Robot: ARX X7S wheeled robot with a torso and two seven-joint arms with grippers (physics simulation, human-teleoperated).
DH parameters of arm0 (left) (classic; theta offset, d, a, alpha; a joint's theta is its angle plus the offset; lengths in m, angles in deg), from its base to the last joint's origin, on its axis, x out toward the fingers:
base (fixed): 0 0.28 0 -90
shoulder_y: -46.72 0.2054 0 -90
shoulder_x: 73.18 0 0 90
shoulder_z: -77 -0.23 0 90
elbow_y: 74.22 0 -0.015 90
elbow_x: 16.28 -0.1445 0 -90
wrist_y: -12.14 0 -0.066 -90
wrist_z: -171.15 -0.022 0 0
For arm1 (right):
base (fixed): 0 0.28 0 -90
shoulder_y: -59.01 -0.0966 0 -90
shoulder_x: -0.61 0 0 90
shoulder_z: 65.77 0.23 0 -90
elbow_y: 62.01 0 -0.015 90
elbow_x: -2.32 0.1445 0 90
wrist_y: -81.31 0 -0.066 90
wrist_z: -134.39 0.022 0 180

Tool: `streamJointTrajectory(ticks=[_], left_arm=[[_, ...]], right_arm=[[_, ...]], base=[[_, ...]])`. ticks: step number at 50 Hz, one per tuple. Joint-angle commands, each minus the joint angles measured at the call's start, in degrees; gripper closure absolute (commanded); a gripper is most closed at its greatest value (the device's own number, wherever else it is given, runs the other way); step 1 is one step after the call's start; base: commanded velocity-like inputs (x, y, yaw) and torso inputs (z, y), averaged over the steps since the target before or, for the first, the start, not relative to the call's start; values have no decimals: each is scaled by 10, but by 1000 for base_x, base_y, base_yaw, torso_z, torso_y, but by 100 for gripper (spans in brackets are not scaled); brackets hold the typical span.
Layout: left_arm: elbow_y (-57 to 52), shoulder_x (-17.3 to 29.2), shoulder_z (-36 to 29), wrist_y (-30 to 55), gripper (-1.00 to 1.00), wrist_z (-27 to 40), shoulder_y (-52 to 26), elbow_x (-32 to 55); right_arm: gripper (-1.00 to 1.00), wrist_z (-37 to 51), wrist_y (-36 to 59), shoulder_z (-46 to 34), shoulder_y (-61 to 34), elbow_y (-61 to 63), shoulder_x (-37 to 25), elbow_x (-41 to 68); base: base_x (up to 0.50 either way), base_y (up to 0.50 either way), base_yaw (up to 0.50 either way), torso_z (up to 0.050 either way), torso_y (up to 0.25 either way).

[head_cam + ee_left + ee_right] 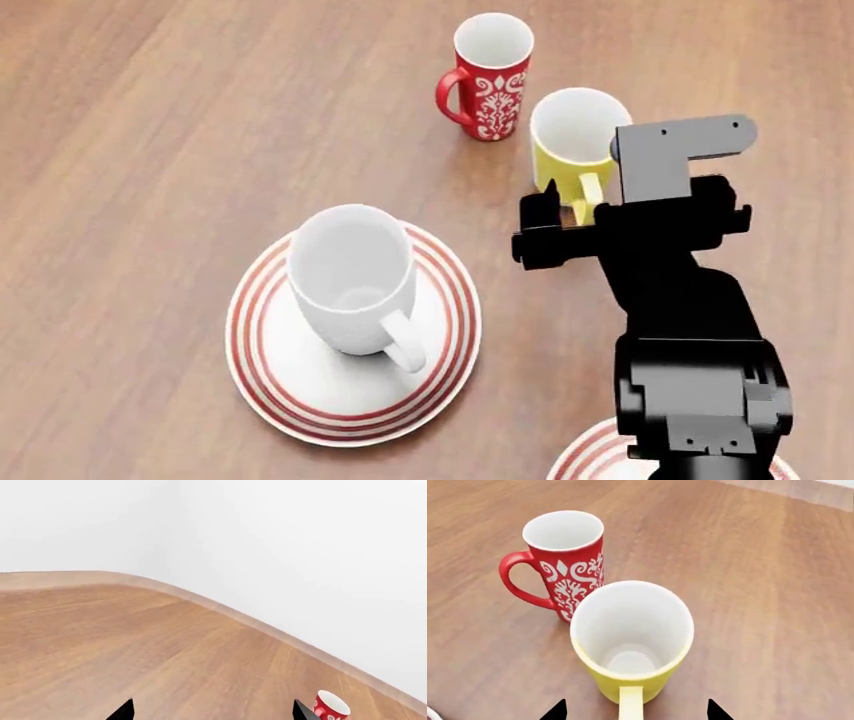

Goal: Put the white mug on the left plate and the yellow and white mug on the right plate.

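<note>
White mug (pixel 350 278) stands upright on the left plate (pixel 264 370), its bowl bare and its handle turned toward the robot; the pair lie well off to the left of the right claw (pixel 566 206). That plate, ringed in thin red lines, sits flat on the wooden table (pixel 147 120). Only a rim of the right plate (pixel 577 458) shows behind the right claw, under the black arm, and nothing can be seen resting on it. Just ahead of the right claw stands the yellow and white mug (pixel 630 642), upright on the bare table, its white inside holding nothing. Its yellow handle points back at the claw and lies between the two spread finger tips, which do not touch it. Just beyond the yellow mug, nearly touching it, stands a red patterned mug (pixel 562 560), also upright and with nothing inside. The left claw (pixel 213 711) is spread apart above bare table, gripping nothing, with the red mug off to one side of it.
</note>
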Motion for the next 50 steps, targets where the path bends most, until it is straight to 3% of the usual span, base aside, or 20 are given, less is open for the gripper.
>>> streamJointTrajectory(ticks=[1, 5, 47, 48, 50], left_arm=[[-9, 5, -6, -11, -100, -15, 9, -13], [-3, 6, -8, -8, -100, -14, 5, -6], [2, 9, -16, -14, -100, -2, 3, -16], [2, 9, -15, -15, -100, -1, 3, -15], [2, 9, -15, -16, -100, -1, 3, -15]], right_arm=[[-100, 0, 4, 1, 12, 28, -3, 4], [-100, 2, 5, 2, 16, 31, -3, 6], [-100, -2, -11, -4, 9, 15, -1, 15], [100, -4, -20, -4, 5, 0, 0, 15], [100, -7, -30, -5, 2, -15, 1, 15]], base=[[0, 0, 0, 0, -250], [0, 0, 0, 0, -250], [0, 0, 0, 1, -24], [0, 0, 0, 0, 0], [0, 0, 0, 0, 0]])
